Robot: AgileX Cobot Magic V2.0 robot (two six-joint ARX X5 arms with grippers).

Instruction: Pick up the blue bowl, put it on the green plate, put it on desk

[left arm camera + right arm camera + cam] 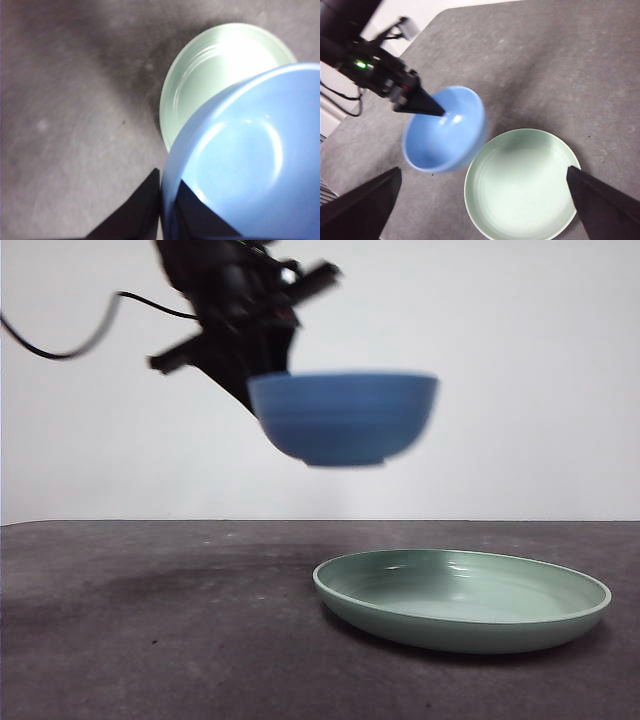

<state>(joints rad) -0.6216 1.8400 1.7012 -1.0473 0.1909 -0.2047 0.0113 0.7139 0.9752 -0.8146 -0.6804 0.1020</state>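
Blue bowl (343, 418): med blue, faint darker horiz bands outside, lighter glossy blue inside. Green plate (462, 601): pale mint green, plain, white sheen inside, no pattern. Table (150, 640): dark grey-brown, mottled, w/ dark shadow patch beside plate. Left end effector (161, 200): black. Wall behind table: white.

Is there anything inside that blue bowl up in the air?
The blue bowl holds only one jaw of the left gripper clamping its rim. Otherwise empty. That jaw hides a little of the inner wall.

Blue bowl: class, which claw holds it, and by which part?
The left claw grips the blue bowl by its rim, one jaw inside, one outside; the right claw holds nothing.
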